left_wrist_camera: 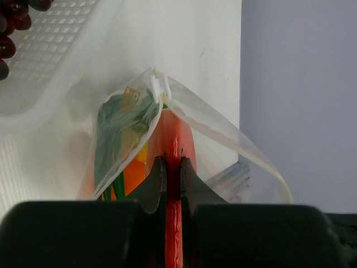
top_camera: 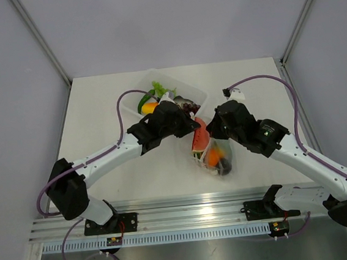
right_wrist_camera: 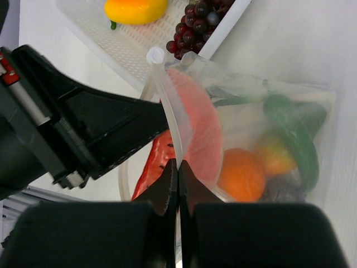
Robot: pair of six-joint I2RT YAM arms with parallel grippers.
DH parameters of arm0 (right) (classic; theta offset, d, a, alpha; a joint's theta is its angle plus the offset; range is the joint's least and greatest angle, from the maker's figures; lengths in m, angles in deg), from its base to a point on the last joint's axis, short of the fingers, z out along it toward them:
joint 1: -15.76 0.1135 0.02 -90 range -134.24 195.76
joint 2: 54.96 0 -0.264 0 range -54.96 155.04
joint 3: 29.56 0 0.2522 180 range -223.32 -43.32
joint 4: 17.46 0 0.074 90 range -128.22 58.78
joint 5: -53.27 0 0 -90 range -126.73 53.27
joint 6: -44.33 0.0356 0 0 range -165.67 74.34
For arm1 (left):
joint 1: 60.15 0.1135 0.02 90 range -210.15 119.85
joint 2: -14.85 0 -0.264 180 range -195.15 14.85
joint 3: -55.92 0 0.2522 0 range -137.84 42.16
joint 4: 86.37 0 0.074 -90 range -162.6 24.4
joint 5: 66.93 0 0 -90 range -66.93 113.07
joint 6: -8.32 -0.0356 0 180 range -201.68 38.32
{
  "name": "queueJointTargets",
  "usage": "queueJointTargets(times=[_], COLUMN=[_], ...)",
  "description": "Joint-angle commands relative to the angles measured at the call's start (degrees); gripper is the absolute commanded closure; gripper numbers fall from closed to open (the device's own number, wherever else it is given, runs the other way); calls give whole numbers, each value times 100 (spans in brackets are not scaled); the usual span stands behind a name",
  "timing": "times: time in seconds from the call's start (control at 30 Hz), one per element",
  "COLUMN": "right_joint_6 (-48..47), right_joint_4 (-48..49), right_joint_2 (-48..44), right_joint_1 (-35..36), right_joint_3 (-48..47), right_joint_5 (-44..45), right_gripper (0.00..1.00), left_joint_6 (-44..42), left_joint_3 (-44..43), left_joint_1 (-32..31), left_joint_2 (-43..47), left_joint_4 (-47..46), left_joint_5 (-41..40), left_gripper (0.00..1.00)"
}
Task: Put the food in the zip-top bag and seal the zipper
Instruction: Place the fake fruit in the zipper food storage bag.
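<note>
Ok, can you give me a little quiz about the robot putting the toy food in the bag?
1. True or false: the watermelon slice lies in the white tray.
2. What is the right gripper pinching? A: the zip-top bag at its mouth edge. B: the white tray. C: nothing.
3. Fill in: the dark bunch in the white tray is ____.
Key: 1 false, it sits in the bag's mouth. 2 A. 3 grapes.
</note>
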Motion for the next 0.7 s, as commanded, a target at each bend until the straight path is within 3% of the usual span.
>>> queueJointTargets(times=[0.0,0.43,0.47,0.53,0.6,0.67], right_joint_6=[85,94,85,85,67,76], right_joint_4=[286,339,339,339,313,304], right_joint_2=[-139,-157,-157,-166,-192,-236], right_joint_1=[82,118,126,118,126,126], right_joint_3=[-112,-77,-77,-77,-77,-51], right_joint_5=[-97,-106,-106,-97,-71,-53], right_gripper=[100,100,100,100,100,100], left_joint_6=[-91,-424,-599,-828,-943,-1127], left_joint_3=[-455,-464,-612,-780,-860,-851], left_joint_1=[-79,-449,-449,-449,-449,-449], left_joint_2=[-272,-975,-1045,-1160,-1134,-1020], left_joint_4=[-476,-880,-846,-670,-591,-547], left_joint_5=[-35,44,297,448,607,651], left_gripper=[100,99,70,41,29,25])
